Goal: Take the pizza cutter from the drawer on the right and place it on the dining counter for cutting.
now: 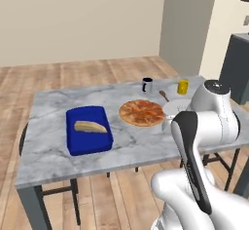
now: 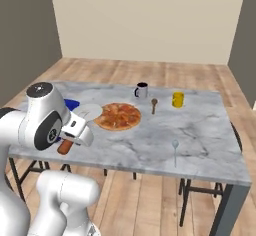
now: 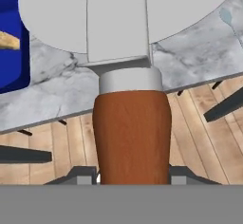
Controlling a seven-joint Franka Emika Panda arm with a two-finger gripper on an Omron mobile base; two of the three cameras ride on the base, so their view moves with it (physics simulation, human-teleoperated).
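My gripper (image 3: 133, 174) is shut on the pizza cutter (image 3: 132, 133), gripping its reddish-brown handle. The grey neck and large pale wheel point away from the hand, over the near edge of the dining counter (image 3: 47, 92). In the right base view the gripper (image 2: 70, 136) hangs at the counter's near left edge; the cutter (image 2: 86, 113) has its wheel over the marble dining counter (image 2: 200, 130) and its handle end below. In the left base view the cutter's wheel (image 1: 176, 108) shows beside the arm, above the dining counter (image 1: 48, 141). The drawer is out of view.
On the counter lie a pizza (image 2: 118, 116), a blue box holding bread (image 1: 88, 129), a white mug (image 2: 141, 90), a yellow cup (image 2: 178, 99), a wooden spoon (image 2: 154, 105) and a clear spoon (image 2: 175, 150). Dark stools stand under the counter.
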